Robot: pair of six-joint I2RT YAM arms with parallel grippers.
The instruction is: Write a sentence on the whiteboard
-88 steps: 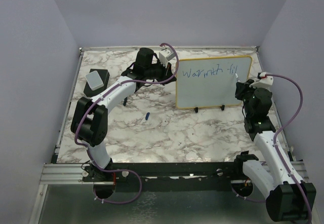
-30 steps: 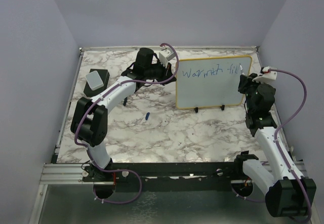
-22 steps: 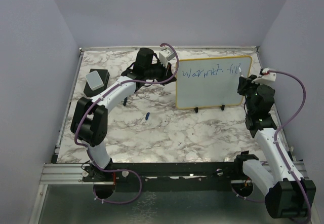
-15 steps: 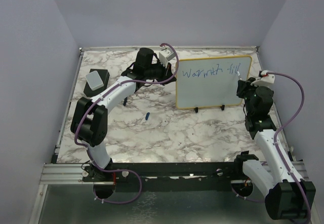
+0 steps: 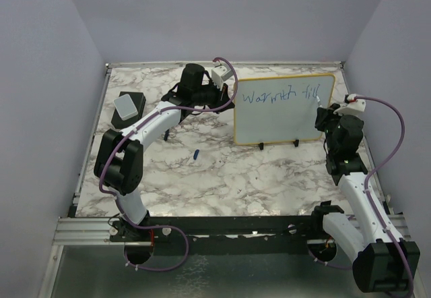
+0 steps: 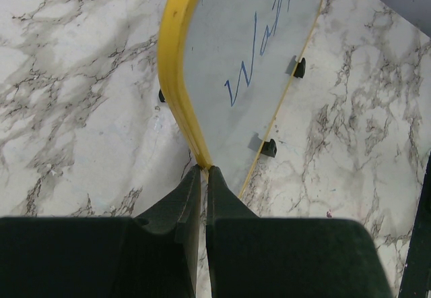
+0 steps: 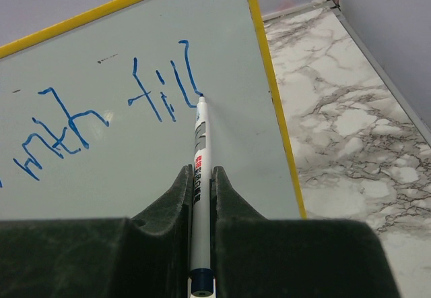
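The whiteboard [image 5: 283,119] stands upright on the marble table, yellow-framed, on two black feet. Blue handwriting, the sentence [image 5: 279,98], runs along its top and reads about "Warmth fill". My left gripper [image 6: 204,170] is shut on the board's yellow left edge [image 6: 176,75], holding it from the left. My right gripper [image 7: 199,170] is shut on a white marker [image 7: 199,150]; the marker's tip touches the whiteboard [image 7: 168,170] at the bottom of the last blue stroke [image 7: 188,69], near the right frame. In the overhead view the right gripper [image 5: 323,117] sits at the board's right end.
A grey-topped black eraser block [image 5: 127,107] lies at the left rear of the table. A small blue cap [image 5: 195,154] lies on the marble in front of the board. Purple walls close in on three sides; the right wall is close to my right arm.
My right gripper came down along the board's right end with the marker, drawing a further blue stroke after "fil". The left arm and board have not moved.
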